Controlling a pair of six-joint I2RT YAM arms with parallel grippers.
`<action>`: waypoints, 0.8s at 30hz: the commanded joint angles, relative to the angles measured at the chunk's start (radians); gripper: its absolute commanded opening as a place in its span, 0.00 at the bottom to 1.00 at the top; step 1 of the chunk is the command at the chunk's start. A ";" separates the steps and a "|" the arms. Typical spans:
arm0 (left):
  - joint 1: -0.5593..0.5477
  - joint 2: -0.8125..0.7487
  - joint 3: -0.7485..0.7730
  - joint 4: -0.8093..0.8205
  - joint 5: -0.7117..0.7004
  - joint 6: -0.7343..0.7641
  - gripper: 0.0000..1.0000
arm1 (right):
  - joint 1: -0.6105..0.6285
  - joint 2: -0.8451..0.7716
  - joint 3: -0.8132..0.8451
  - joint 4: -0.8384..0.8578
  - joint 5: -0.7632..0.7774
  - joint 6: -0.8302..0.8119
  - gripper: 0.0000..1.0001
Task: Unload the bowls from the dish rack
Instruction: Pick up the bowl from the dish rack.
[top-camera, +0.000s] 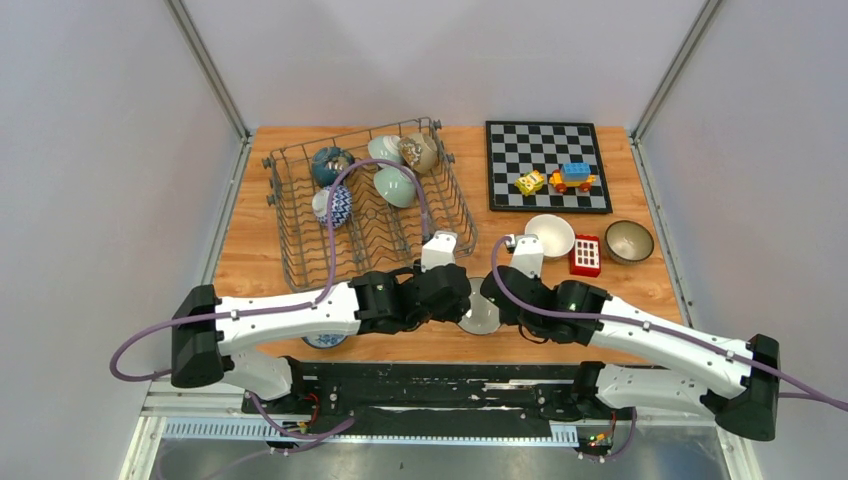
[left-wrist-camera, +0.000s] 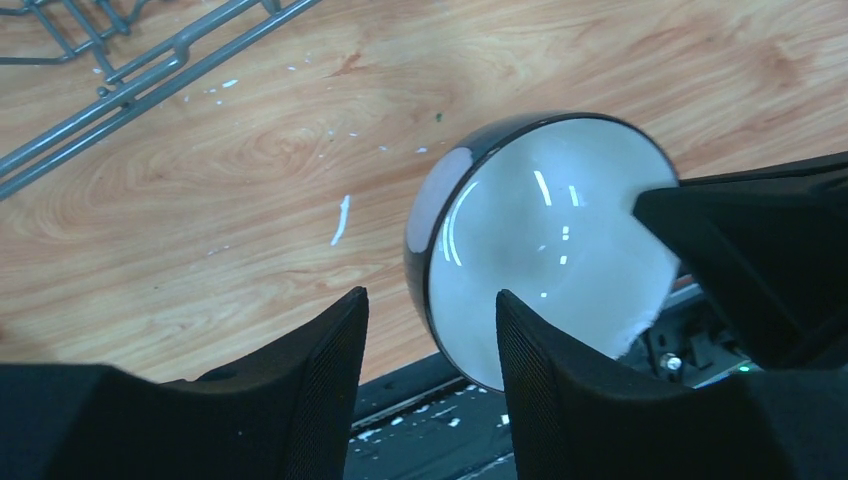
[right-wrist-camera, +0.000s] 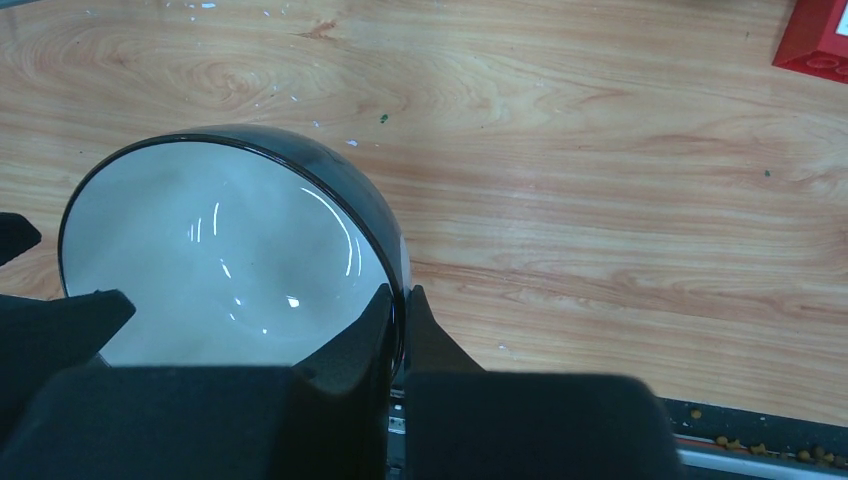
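Observation:
A bowl (top-camera: 480, 315) (left-wrist-camera: 540, 250) (right-wrist-camera: 220, 260), dark outside and white inside, hangs tilted just above the table's near edge between both wrists. My right gripper (top-camera: 497, 310) (right-wrist-camera: 400, 292) is shut on its rim, one finger inside and one outside. My left gripper (top-camera: 462, 308) (left-wrist-camera: 430, 292) is open and straddles the opposite rim, with a gap left at the outer wall. The dish rack (top-camera: 283, 230) (left-wrist-camera: 130, 70) stands at the back left and holds several bowls: dark teal (top-camera: 330, 163), blue-and-white (top-camera: 333, 205), pale green (top-camera: 395, 185), beige-brown (top-camera: 420, 152).
A white bowl (top-camera: 549, 235) and a brown bowl (top-camera: 629, 241) sit right of centre beside a red block (top-camera: 585, 255). A chessboard (top-camera: 545, 165) with toy blocks lies at the back right. A blue-patterned bowl (top-camera: 325, 340) shows under my left arm.

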 joint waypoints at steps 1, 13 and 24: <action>0.008 0.043 0.032 -0.050 -0.057 0.026 0.53 | -0.012 -0.001 0.060 -0.027 0.011 0.050 0.00; 0.008 0.099 0.062 -0.044 -0.042 0.048 0.24 | -0.012 0.016 0.082 -0.032 -0.021 0.068 0.00; 0.008 0.066 0.044 -0.008 -0.015 0.053 0.00 | -0.011 0.009 0.081 -0.025 -0.030 -0.040 0.30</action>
